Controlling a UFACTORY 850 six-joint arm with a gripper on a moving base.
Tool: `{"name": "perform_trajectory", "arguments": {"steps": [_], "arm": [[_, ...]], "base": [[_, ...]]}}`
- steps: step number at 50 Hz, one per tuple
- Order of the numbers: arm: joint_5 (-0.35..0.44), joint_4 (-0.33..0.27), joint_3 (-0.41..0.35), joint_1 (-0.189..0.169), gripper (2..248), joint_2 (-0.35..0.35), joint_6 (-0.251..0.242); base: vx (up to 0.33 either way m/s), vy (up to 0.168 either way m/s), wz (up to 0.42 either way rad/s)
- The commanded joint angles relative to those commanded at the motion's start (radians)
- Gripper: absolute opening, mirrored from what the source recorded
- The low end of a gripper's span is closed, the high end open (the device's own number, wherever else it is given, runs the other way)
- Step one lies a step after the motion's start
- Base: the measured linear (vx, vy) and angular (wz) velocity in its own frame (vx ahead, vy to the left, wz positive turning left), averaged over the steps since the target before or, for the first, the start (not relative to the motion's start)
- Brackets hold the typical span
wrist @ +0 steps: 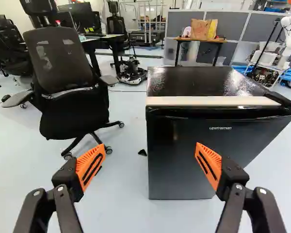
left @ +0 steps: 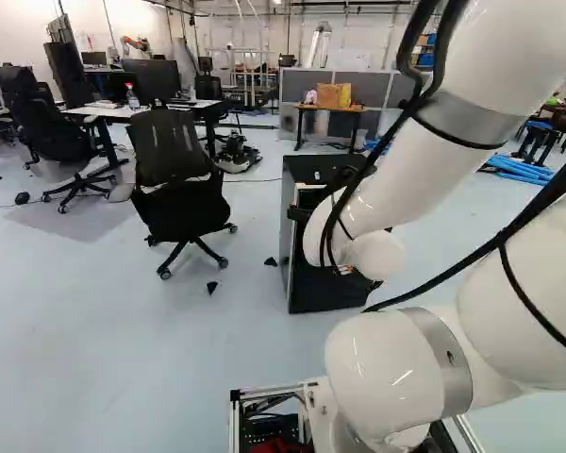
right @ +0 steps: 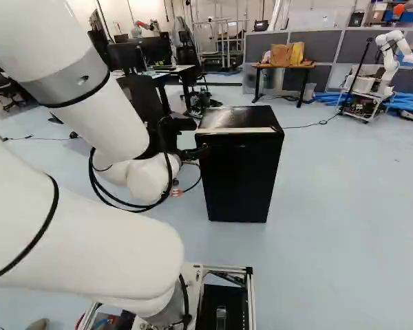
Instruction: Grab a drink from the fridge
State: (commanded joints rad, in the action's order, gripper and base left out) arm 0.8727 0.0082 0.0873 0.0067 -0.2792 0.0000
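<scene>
- I have the gripper (right: pixel 177 192) released: in the wrist view the gripper (wrist: pixel 151 147) shows its 2 fingers spread wide, nothing between their orange pads (wrist: pixel 209 165).
- The black fridge (wrist: pixel 203 150) stands on the floor (wrist: pixel 121 208) ahead of me, offset to 1 side; 1 finger overlaps its front in my view, the other overlaps the floor.
- I see the front panel upright, with a pale strip (wrist: pixel 208 101) along the front edge of the glossy top.
- The inside is hidden from my wrist view, so I can't tell where the drink is.
- 1 black office chair (left: pixel 179 208) stands beside the fridge, near but apart.
- Farther back, a counter (right: pixel 307 66) carries 1 brown bag (right: pixel 281 54) and 1 yellow bag (right: pixel 297 52), side by side by its back edge.
- At the right of the right base view I have another robot (right: pixel 385 51), white, near blue tubes (right: pixel 407 101).
</scene>
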Motion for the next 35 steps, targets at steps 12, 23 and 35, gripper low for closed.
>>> {"name": "perform_trajectory", "arguments": {"steps": [12,23,35], "arm": [[0.0,0.04,0.001,0.021,247,0.001,0.0],[0.011,0.108,0.013,0.048,247,0.015,0.0],[0.043,0.18,0.03,0.084,247,0.035,0.0]], "base": [[0.0,0.0,0.0],[0.0,0.0,0.0],[0.0,0.0,0.0]]}}
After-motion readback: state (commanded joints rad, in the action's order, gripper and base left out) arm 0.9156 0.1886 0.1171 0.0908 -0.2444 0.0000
